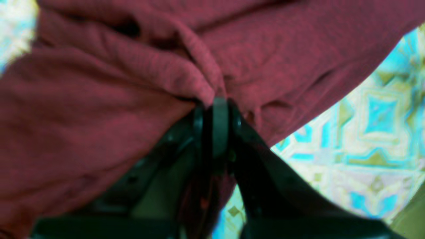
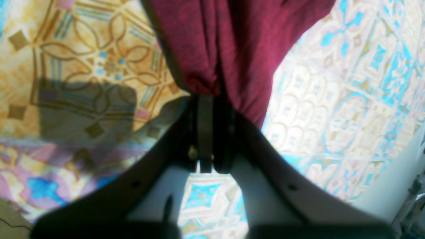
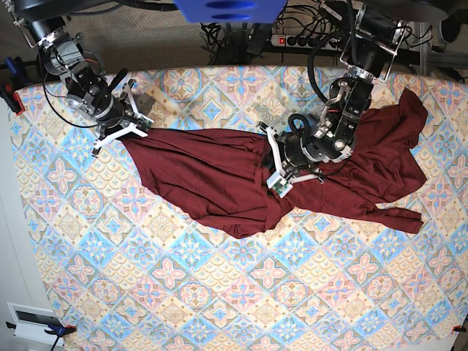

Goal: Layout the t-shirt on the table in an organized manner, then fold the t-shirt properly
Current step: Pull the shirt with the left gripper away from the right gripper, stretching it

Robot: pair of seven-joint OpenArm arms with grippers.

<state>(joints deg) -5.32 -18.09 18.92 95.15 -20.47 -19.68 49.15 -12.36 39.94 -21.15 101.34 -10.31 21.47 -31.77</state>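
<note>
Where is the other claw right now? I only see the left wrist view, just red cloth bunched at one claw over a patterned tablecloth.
Observer: The right claw is at the far end of the t-shirt, shut on its corner.
Operator: Is the shirt flat yet?
Observer: No. It lies stretched across the table, with a crumpled ridge near the left claw.
Operator: Which part does my claw have?
Observer: It pinches the bunched middle of the shirt, not an edge.
Operator: Where are the sleeves?
Observer: I can pick out one, a narrow flap at the shirt's other end, away from both claws.
</note>
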